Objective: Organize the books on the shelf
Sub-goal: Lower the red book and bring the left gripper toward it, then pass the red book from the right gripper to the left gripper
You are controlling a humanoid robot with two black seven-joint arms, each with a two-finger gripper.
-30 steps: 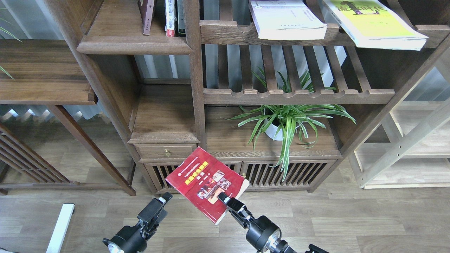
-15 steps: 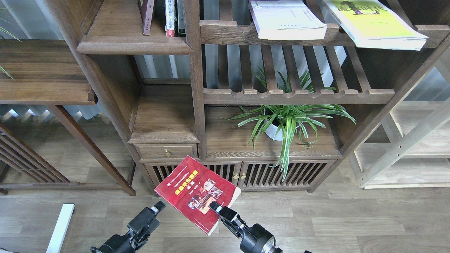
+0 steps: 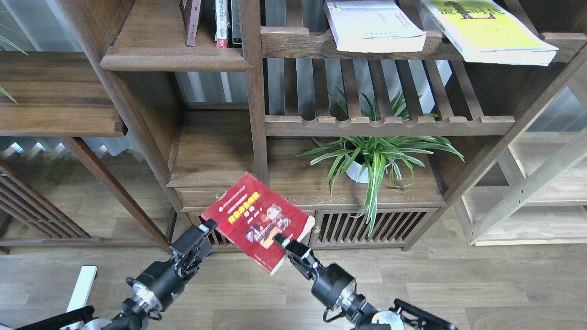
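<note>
Head view shows the right gripper (image 3: 280, 239) with jaws clamped on the red book's (image 3: 257, 220) lower edge, cover up below the shelf (image 3: 174, 57), probably so the left gripper (image 3: 207, 227), whose jaws are open, can steady it.

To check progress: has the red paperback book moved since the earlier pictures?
Yes. The red paperback book rose; its top corner now overlaps the small brass-knobbed drawer.
</note>
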